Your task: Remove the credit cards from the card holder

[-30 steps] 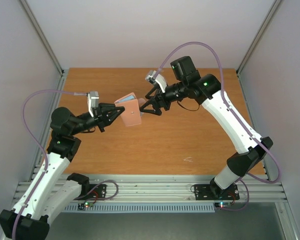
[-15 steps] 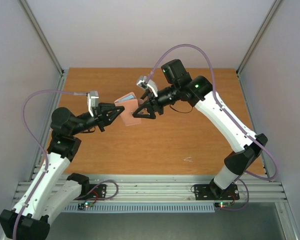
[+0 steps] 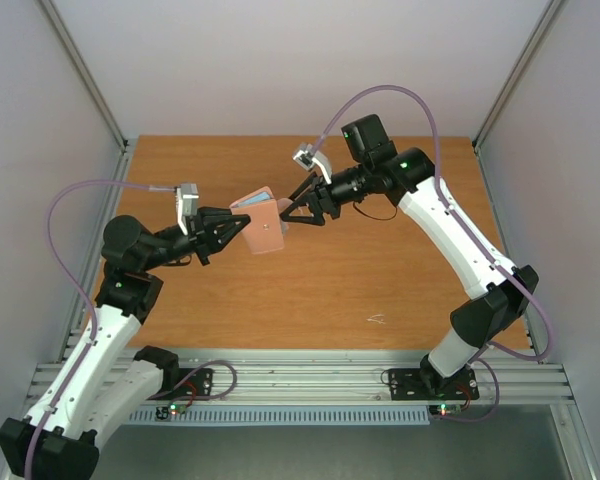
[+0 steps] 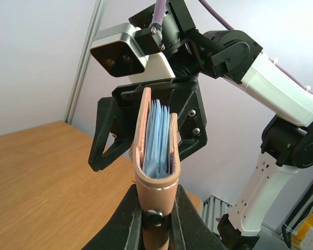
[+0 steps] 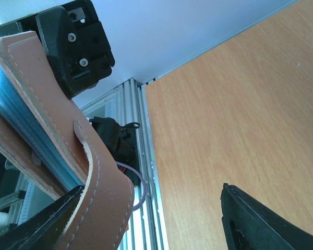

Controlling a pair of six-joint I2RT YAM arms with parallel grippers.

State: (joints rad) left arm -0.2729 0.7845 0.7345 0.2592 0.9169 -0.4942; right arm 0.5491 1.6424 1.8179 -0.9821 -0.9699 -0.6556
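The card holder (image 3: 264,226) is a taupe-brown folded wallet held up above the table, my left gripper (image 3: 236,229) shut on its folded spine. In the left wrist view the holder (image 4: 155,156) stands upright between my left gripper's (image 4: 155,219) fingers, light blue edges (image 4: 158,139) showing inside; I cannot tell the credit cards from the lining. My right gripper (image 3: 290,214) is open at the holder's far edge. In the right wrist view the holder's strap flap (image 5: 101,182) lies against the left finger of that gripper (image 5: 146,200), and the other finger (image 5: 250,219) is well apart.
The wooden table (image 3: 380,270) lies below both arms. Grey side walls with metal posts close it in, and an aluminium rail (image 3: 310,375) runs along the near edge. A small pale scrap (image 3: 377,320) lies near the front.
My right gripper pushed left onto the holder, then drew back a little to the right, its jaws narrower than before. The left gripper has kept its hold without moving.
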